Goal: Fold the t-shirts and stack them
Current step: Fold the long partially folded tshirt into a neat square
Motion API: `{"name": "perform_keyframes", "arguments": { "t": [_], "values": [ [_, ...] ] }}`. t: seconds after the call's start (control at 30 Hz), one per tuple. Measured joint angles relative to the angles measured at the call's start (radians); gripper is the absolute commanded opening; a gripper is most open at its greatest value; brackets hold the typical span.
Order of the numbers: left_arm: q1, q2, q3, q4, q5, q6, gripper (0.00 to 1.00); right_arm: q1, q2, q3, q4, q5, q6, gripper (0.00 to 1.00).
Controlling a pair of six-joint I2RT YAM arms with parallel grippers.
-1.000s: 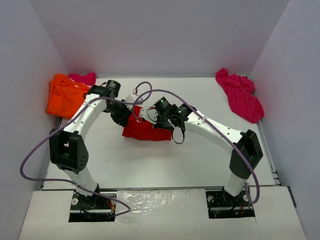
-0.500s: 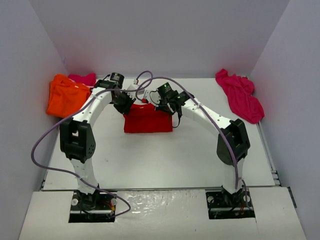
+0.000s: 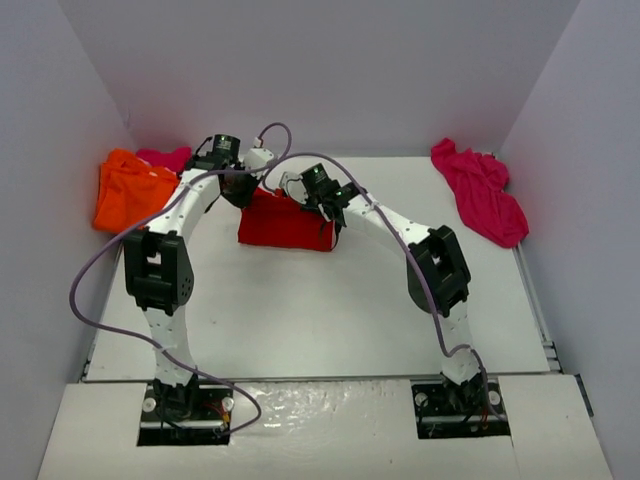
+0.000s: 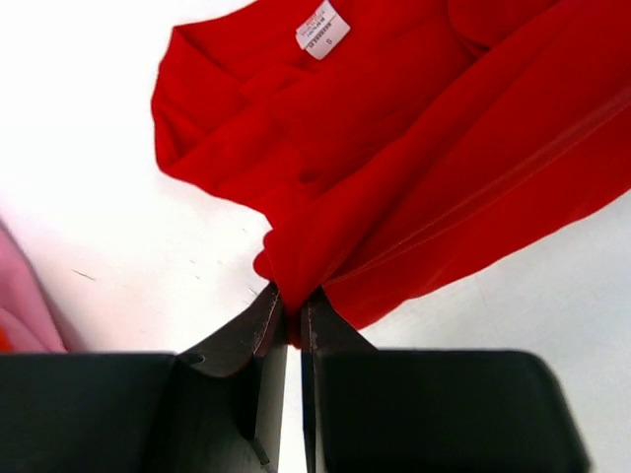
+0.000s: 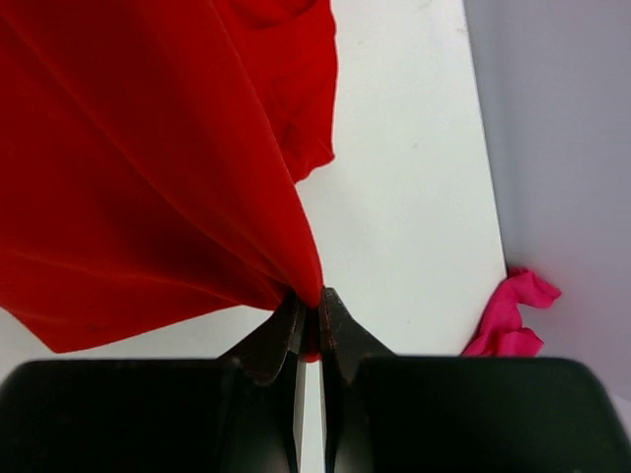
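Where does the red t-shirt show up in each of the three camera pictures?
Top external: the red t-shirt lies mid-table, towards the back.
Left wrist: the red t-shirt fills the upper right.
Right wrist: the red t-shirt fills the upper left.
Shared landmark: the white table under it.

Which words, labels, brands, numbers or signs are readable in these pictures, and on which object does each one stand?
White neck label sewn inside the red t-shirt, seen in the left wrist view: a few printed lines, too small and blurred to read.
No other text, number or sign shows in any view.
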Motion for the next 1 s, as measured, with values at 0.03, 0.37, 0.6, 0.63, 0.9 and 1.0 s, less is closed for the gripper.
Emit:
{"name": "perform_keyframes", "arguments": {
  "t": [0.03,0.37,0.6,0.63,0.9,1.0],
  "values": [
    [0.002,0.018,0.03,0.007,-0.008,-0.004,0.0,-0.003,0.021,0.023,0.009,0.011,0.0,0.0],
    [0.011,0.278,0.283,0.101,-0.194,-0.044,0.61,-0.064,0.313,0.247,0.198,0.196,0.003,0.74],
    [0.022,0.402,0.515,0.082,-0.309,-0.056,0.72,-0.128,0.439,0.366,0.249,0.318,-0.017,0.81],
    [0.024,0.437,0.607,0.076,-0.315,-0.063,0.72,-0.135,0.439,0.377,0.257,0.332,-0.024,0.81],
    [0.091,0.367,0.668,0.038,-0.208,-0.159,0.72,-0.165,0.328,0.347,0.28,0.364,-0.005,0.82],
    [0.138,0.32,0.595,-0.009,-0.104,-0.205,0.72,-0.186,0.223,0.308,0.21,0.311,0.07,0.82]
  ]
}}
